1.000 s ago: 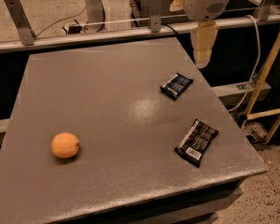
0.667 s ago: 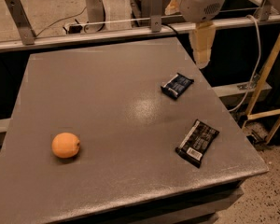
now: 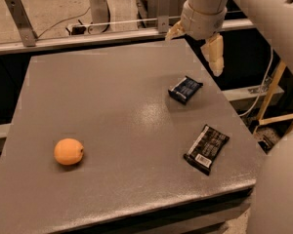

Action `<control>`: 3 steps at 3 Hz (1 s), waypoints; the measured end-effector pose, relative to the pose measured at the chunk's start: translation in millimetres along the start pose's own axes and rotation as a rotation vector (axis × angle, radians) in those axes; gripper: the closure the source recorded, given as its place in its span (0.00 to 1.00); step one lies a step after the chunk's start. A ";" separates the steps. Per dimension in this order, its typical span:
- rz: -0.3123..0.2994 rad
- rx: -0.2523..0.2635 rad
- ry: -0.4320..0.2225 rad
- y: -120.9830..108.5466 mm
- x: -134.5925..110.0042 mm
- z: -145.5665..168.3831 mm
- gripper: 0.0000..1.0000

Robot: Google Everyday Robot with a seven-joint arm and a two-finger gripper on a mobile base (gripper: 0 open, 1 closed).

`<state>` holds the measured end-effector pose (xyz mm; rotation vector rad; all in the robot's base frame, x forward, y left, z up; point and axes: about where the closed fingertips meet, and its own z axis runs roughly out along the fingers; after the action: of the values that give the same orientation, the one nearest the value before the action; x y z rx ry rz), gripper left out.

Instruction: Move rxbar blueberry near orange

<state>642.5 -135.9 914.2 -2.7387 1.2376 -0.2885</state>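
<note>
Grey table across most of the frame: matte, with a pale sheen right of centre. Along the far edge, metal rail; at upper left, upright bracket; beyond these, bare floor.

Position of gripper: upper right of the frame, above the table's far right corner, clear of the surface. State of fingers: spread apart, holding nothing. One points down, the other sticks out to the left.

Position of rxbar: flat on the table, right of centre in the upper half, set at a slant. Lies below and just left of the down-pointing finger, untouched.

Position of orange: lower left of the table, well apart from the rxbar.

Position of black bar: flat at lower right, near the table's right edge, white label at its lower end.
</note>
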 end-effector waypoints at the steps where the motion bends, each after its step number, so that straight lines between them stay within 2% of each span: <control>1: -0.129 -0.016 -0.048 7.6 3.3 33.0 0.00; 2: -0.199 -0.053 -0.066 27.5 -0.8 57.3 0.00; 3: -0.239 -0.107 -0.072 44.2 -11.0 77.7 0.00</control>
<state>620.5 -154.2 828.8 -2.9629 0.9343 -0.1481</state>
